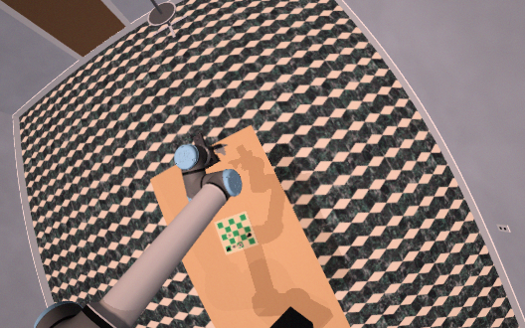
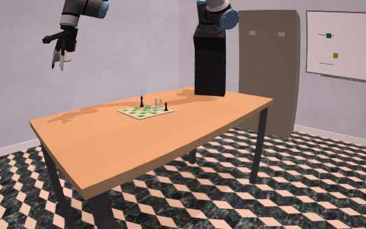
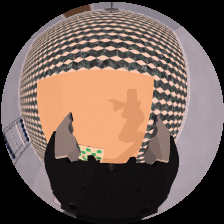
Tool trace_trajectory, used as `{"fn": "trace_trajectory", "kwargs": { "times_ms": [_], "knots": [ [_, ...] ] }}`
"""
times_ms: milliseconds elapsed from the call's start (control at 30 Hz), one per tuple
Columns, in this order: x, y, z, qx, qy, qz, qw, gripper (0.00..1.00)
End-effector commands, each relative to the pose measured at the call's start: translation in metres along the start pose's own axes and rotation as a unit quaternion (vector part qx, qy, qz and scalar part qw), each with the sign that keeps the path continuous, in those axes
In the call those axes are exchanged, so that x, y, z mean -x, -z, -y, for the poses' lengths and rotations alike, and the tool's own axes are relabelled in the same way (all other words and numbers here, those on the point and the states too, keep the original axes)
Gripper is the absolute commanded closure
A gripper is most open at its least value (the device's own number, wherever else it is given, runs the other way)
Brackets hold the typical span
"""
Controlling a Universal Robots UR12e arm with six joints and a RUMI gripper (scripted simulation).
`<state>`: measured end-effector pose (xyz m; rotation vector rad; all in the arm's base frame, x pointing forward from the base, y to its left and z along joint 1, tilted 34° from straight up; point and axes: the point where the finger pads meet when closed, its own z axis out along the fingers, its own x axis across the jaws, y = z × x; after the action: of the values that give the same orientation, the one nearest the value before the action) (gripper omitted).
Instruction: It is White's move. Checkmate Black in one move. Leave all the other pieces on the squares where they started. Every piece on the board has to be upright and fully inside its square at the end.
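Note:
A small green and cream chessboard (image 2: 145, 112) lies near the middle of the wooden table (image 2: 153, 132); it also shows in the overhead view (image 1: 236, 233). On it stand a tall black piece (image 2: 141, 100) at the far left, a short black piece (image 2: 166, 106) at the right, and two white pieces (image 2: 158, 102) close together between them. My gripper (image 2: 57, 64) is open and empty, high above the table's far left end, well away from the board. In the wrist view both fingers frame bare table, and a corner of the board (image 3: 90, 152) peeks out at the lower left.
The arm's black pedestal (image 2: 209, 62) stands at the table's far end behind the board. A brown cabinet (image 2: 269, 69) and a whiteboard (image 2: 346, 45) are against the right wall. The floor has a diamond pattern.

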<state>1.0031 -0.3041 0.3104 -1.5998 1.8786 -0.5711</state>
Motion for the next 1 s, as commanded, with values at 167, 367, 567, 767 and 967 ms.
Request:
{"fn": "trace_trajectory", "kwargs": {
  "times_ms": [167, 367, 567, 767, 967],
  "knots": [
    [-0.0001, 0.0010, 0.0010, -0.001, 0.000, 0.000, 1.000, 0.00],
    [-0.0001, 0.0010, 0.0010, -0.001, 0.000, 0.000, 1.000, 0.00],
    [-0.0001, 0.0010, 0.0010, -0.001, 0.000, 0.000, 1.000, 0.00],
    [-0.0002, 0.0006, 0.0001, -0.001, 0.002, 0.002, 1.000, 0.00],
    [-0.0005, -0.0018, -0.0046, 0.000, 0.008, 0.010, 1.000, 0.00]
  ]
}}
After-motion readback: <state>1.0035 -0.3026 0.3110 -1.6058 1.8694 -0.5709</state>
